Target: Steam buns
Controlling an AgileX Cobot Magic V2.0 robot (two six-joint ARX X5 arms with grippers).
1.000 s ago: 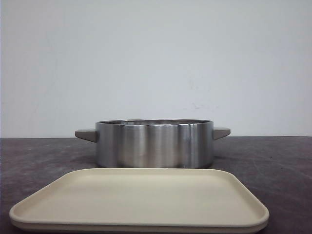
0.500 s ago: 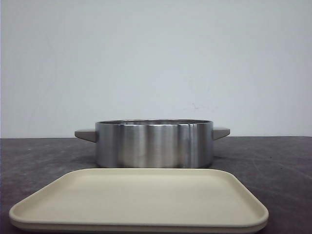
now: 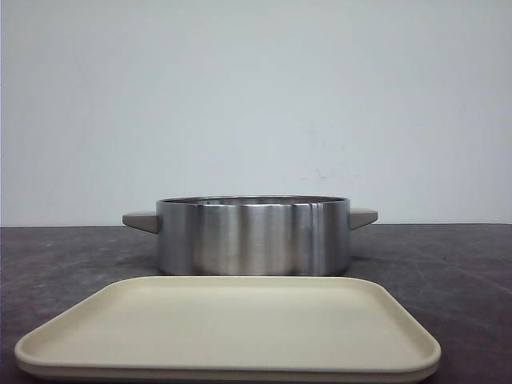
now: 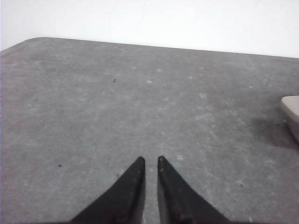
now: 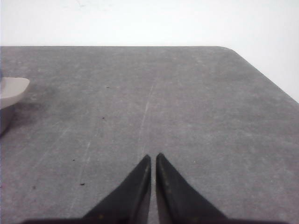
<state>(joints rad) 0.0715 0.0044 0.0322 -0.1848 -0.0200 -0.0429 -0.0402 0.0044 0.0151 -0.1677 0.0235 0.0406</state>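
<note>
The dark grey table (image 3: 464,264) is the largest thing here, and on it, taken as the landmark, stands the steel pot (image 3: 253,236), a shallow brushed cylinder with a stubby grey handle on each side. Just in front of the pot, nearer the robot, lies the cream tray (image 3: 228,332), and its flat surface is bare. The buns are nowhere to be seen in any view; whether they already sit inside the pot cannot be told, because the front camera looks at the pot's wall from too low to show its interior. The left gripper (image 4: 150,161) hovers over bare tabletop out to the pot's left, where one pot handle (image 4: 290,106) shows at the frame edge; its black fingers are nearly together with a thin slit between, gripping nothing. The right gripper (image 5: 153,157) hangs over the table on the pot's right, fingers likewise pressed almost together and empty. Judging from this, the sensible step is first to locate the buns; each soft dome would want widely spread fingers and a gentle squeeze.
</note>
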